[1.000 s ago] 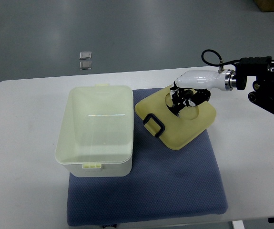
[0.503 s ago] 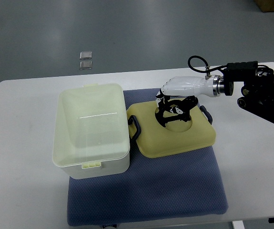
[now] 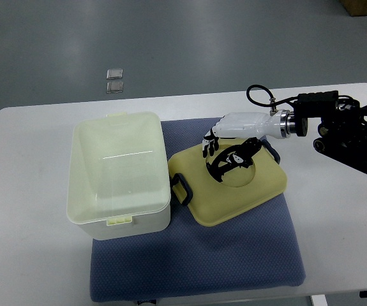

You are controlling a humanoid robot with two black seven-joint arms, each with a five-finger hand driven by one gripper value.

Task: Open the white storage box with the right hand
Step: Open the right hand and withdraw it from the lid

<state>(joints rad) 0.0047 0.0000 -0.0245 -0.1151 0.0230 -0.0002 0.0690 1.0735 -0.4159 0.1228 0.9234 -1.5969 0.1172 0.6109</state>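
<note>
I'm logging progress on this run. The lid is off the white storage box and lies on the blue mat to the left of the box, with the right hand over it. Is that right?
Not quite. In the top view the lid lies on the blue mat to the right of the white storage box, not to its left. The rest holds: the box is open and the right hand is over the lid.

Right arm [image 3: 352, 131] cut by the edge — brown box [image 3: 364, 6] at the corner too
</note>
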